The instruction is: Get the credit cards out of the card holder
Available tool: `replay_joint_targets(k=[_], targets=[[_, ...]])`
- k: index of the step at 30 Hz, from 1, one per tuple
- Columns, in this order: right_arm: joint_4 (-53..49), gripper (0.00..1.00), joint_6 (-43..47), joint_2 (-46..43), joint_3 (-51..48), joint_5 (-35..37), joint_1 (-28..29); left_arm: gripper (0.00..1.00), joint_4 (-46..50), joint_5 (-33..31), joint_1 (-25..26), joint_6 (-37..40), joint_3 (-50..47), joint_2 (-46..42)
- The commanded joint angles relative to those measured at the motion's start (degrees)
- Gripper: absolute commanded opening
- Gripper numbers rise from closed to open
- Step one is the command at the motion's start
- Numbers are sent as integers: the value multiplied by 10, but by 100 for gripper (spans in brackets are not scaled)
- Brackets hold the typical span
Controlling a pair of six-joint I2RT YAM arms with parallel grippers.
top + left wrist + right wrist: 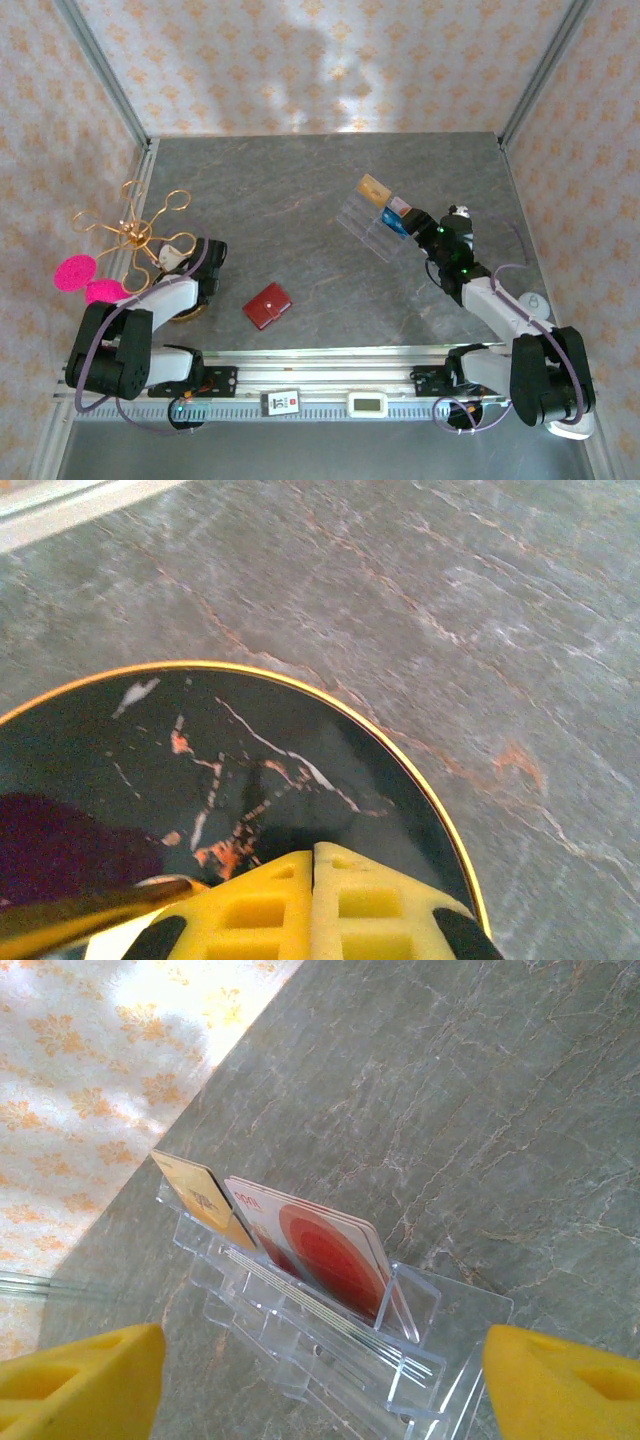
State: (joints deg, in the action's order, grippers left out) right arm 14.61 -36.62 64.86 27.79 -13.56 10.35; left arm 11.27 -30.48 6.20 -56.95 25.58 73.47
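Red wallet (268, 305): closed, on the table (300, 190). Left of it, left jaws pressed together over a black dish (200, 740); well right of it, right jaws spread before an acrylic stand (415, 1305). We are set to grab that stand's cards (320, 1250).

Lab test booth: aluminium frame (105, 70), wallpapered panels (330, 60), marble-look tabletop (300, 210).

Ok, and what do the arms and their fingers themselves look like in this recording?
The two match. The left arm and right arm have black joint housings and white links, with a thin purple cable looping alongside each. Small green lights glow near the right arm's wrist. The left fingers and right fingers are bright yellow blocks, the left ones with rectangular recesses moulded in.
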Motion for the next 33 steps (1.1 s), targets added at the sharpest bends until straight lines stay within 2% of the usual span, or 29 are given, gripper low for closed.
replay_joint_targets(k=[1,9,15,20,22,24,27,33], targets=[[16,82,4,-15,-9,-3,-3,0,15,-48,-19,21,27,-9],[29,82,1,-15,-16,-14,-8,0,-10,-8,-30,72,59,7],[52,82,1,7,-16,-53,-7,0,-20,-13,53,55,49,5],[56,82,6,15,-13,-65,-1,0,-23,6,71,35,29,17],[53,84,10,17,-10,-68,3,7,-30,14,83,31,25,14],[54,86,12,20,-9,-72,5,24,-34,15,102,29,25,12],[57,87,10,24,-8,-76,6,40,-40,24,124,30,27,15],[64,88,10,26,-8,-92,14,54,-49,38,174,27,29,19]])
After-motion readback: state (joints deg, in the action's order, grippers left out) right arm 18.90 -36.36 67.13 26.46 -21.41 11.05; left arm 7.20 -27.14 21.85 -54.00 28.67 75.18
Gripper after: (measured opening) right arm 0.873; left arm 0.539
